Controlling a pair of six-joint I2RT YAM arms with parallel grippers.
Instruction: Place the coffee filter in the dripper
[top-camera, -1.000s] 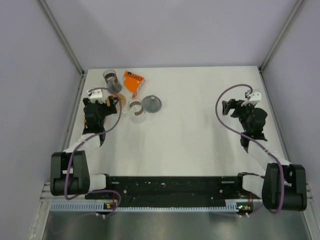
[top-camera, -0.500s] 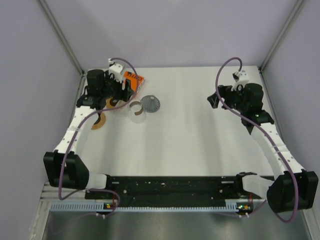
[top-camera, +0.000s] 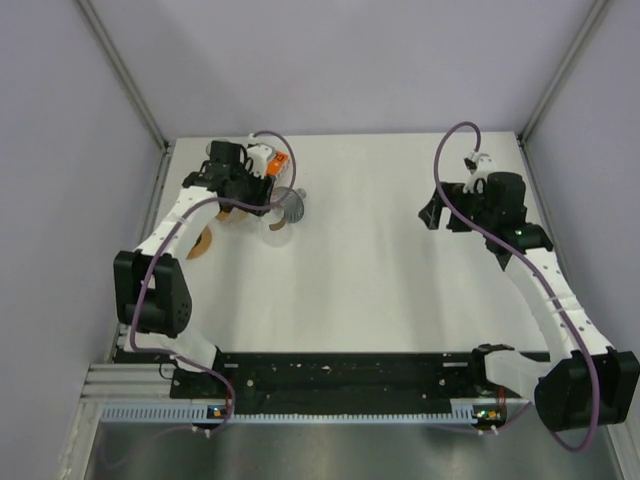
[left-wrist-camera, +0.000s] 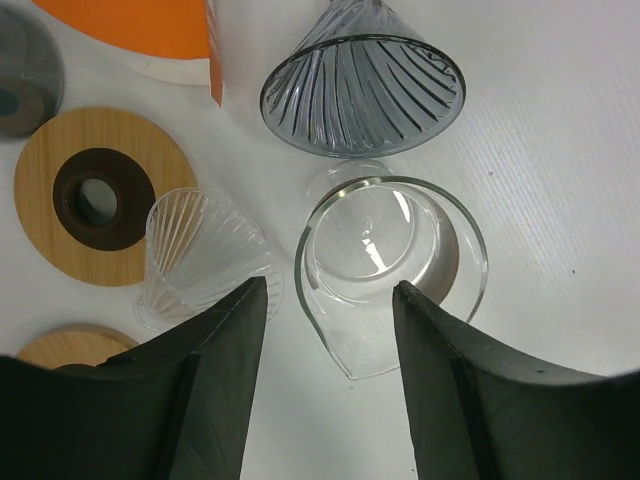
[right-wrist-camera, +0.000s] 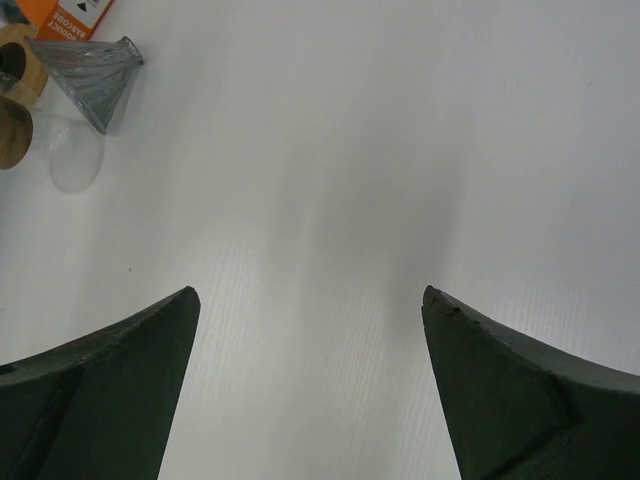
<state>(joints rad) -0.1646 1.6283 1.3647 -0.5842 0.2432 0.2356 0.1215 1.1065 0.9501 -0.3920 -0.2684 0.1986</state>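
Overhead, the left gripper (left-wrist-camera: 330, 290) is seen at the far left corner of the table (right-wrist-camera: 330, 150), among a cluster of brewing items. Its jaws are held spread apart with nothing pinched, just above a clear glass vessel (left-wrist-camera: 445, 255).

The grey dripper (left-wrist-camera: 360, 95) is found just beyond that vessel. It lies on its side. Its long axis runs away from the left gripper: the wide ribbed mouth is turned towards the gripper, and the narrow end is pointed towards the right side of the table.

A clear ribbed cone (left-wrist-camera: 200, 250) is laid on its side, touching or nearly touching the vessel's left wall. Beside it a wooden ring (left-wrist-camera: 40, 200) with a dark centre hole lies flat.

An orange box (left-wrist-camera: 130, 20) is noted behind the dripper. Black print is carried on it, and it reads "COFFEE". The coffee filter cannot be picked out in any view.

The right gripper (right-wrist-camera: 310, 292) is held over bare table, well apart from the cluster. Its jaws are spread wide and empty.
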